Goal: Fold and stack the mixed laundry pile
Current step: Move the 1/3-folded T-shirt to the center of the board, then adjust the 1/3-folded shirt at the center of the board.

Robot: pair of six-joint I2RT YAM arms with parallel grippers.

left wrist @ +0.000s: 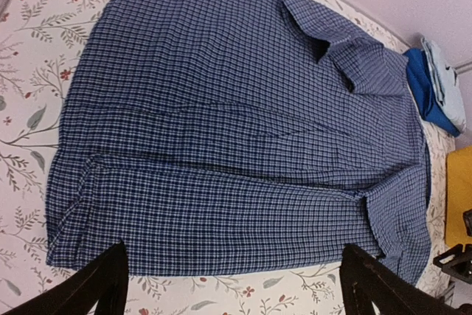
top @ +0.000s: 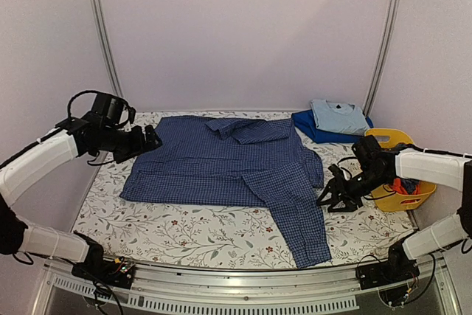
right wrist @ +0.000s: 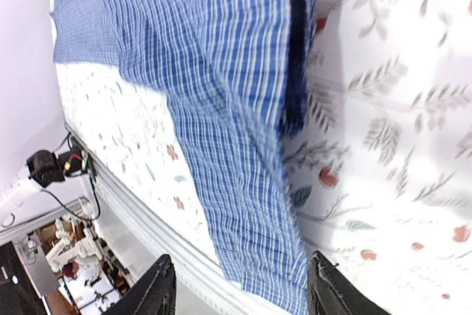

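That shirt [top: 221, 164] looks thin and floppy, I'd pinch the sleeve [top: 310, 237] end; left tool [top: 153, 140] and right tool [top: 333, 195] both spread, empty.

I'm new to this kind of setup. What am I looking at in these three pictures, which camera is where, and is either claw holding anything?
These are two robot arms bolted at the table's near edge, each ending in a two-finger gripper. The wide picture comes from a fixed camera above and behind them. The other two come from wrist cameras, so the dark prongs at their lower edges are each arm's own fingers.

On the floral table a blue checked shirt lies spread out, one sleeve trailing toward the near edge. At the far right sit folded garments, light blue on darker blue, near a yellow basket with a red-orange cloth inside.

The left gripper is at the shirt's left edge and the right gripper is by its right side. Both are open and hold nothing.
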